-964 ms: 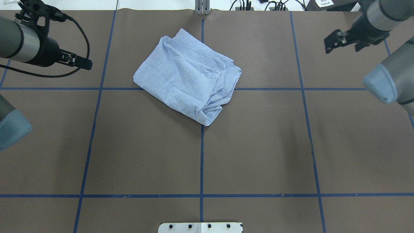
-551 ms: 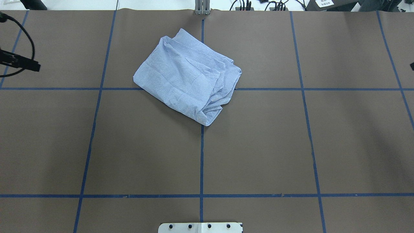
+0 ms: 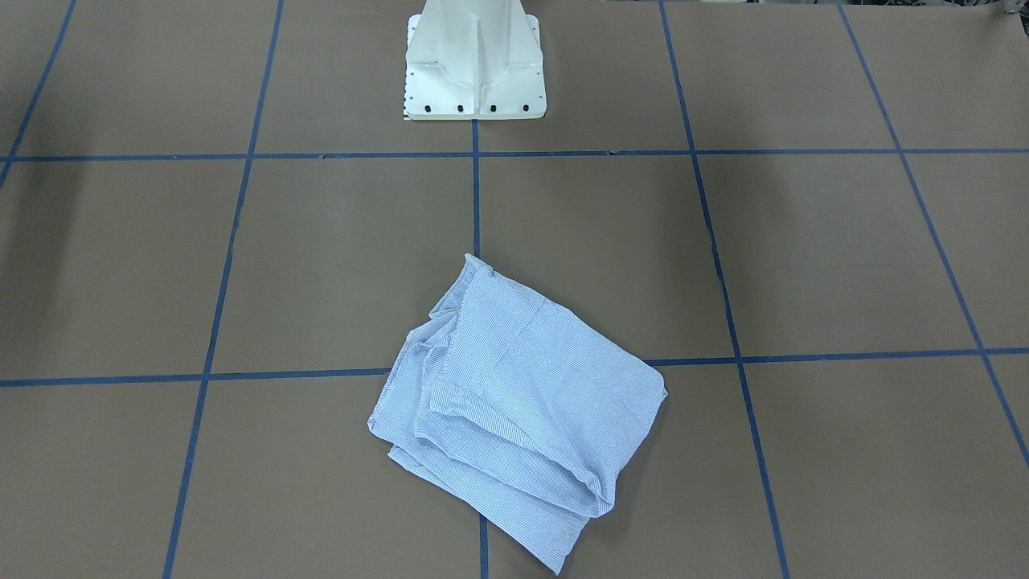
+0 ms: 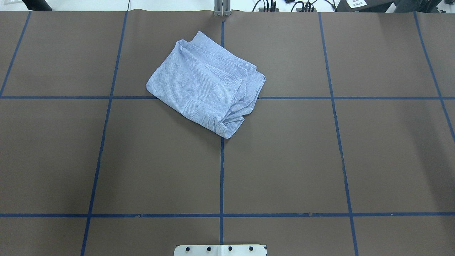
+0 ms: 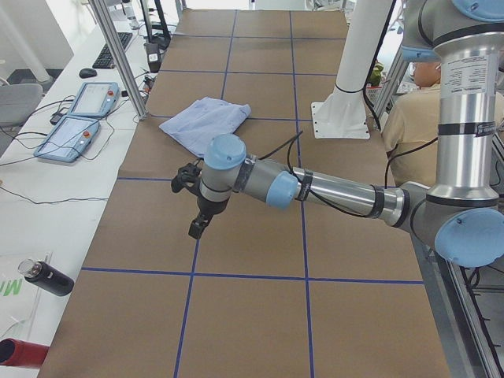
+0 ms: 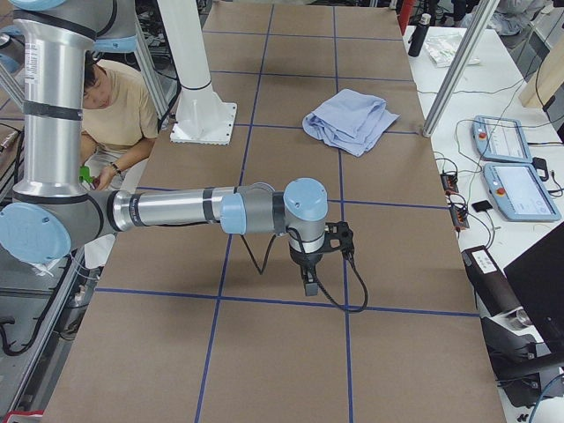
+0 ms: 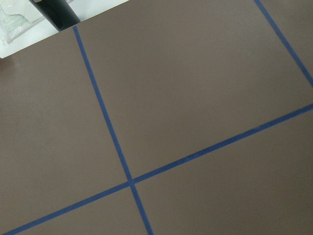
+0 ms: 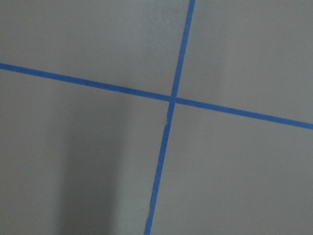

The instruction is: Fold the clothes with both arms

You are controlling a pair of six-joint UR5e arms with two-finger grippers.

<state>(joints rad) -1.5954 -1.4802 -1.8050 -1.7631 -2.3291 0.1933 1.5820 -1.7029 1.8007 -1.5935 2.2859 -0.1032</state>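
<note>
The light-blue striped shirt [image 4: 206,85] lies folded into a rumpled bundle on the brown table, at the far centre from the robot; it also shows in the front-facing view [image 3: 522,402] and both side views [image 5: 206,122] [image 6: 348,119]. Nothing touches it. Both arms are out of the overhead and front-facing views. My left gripper [image 5: 197,224] hangs above the table's left end, far from the shirt. My right gripper [image 6: 310,280] hangs above the table's right end. I cannot tell whether either is open or shut. Both wrist views show bare table and blue tape lines.
The white pedestal base [image 3: 474,64] stands at the robot's side of the table. Teach pendants [image 5: 79,118] [image 6: 520,167] and a dark bottle [image 5: 47,277] lie on the white bench beyond the far edge. A person [image 6: 110,106] sits behind the robot.
Both arms have swung outward and left the overhead view, the left to the left and the right to the right. The shirt has not moved.
</note>
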